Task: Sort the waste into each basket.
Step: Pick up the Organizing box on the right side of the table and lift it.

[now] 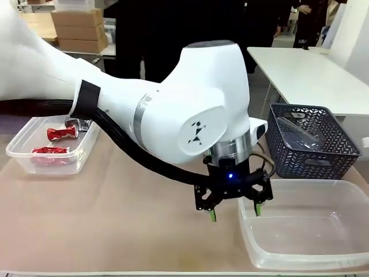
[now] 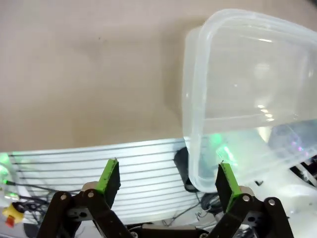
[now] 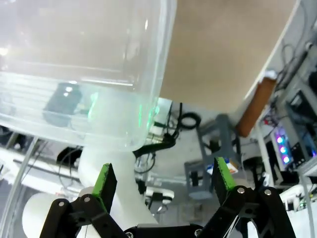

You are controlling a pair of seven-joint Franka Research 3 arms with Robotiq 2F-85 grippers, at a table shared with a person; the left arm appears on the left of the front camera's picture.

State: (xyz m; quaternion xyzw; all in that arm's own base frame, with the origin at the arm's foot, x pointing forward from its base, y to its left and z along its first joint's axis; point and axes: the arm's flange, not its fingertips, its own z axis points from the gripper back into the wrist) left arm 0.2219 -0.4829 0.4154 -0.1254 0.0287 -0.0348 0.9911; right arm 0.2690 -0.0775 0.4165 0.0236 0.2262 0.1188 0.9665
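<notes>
Nearest the camera, the left arm (image 1: 190,109) is seen stretched across the desk (image 1: 115,219) toward the robot's right. Its left hand (image 1: 235,212) is held spread wide with nothing between the fingers, and one green pad stands just beside the left rim of an empty clear tub (image 1: 249,239). The right hand (image 3: 161,178) is likewise fully spread and empty, pointed past the desk's edge by the same tub.

The sorted waste is found in two places. Crushed red cans (image 1: 61,133) lie in a second clear tub (image 1: 17,151) at the far left, and a clear bottle (image 1: 297,134) lies in the dark grey basket (image 1: 323,164) at the far right.

Trouble is most likely at the tub rim. If the left hand were lowered or swung rightward from here, the light tub could be caught by a finger and shoved or tipped. A strip of the desk is also hidden by the arm, so anything lying there cannot be judged.

The cans are laid flat, their long axes running roughly left to right. The bottle is on its side, its long axis slanting from far left to near right; which end carries the neck cannot be told.
</notes>
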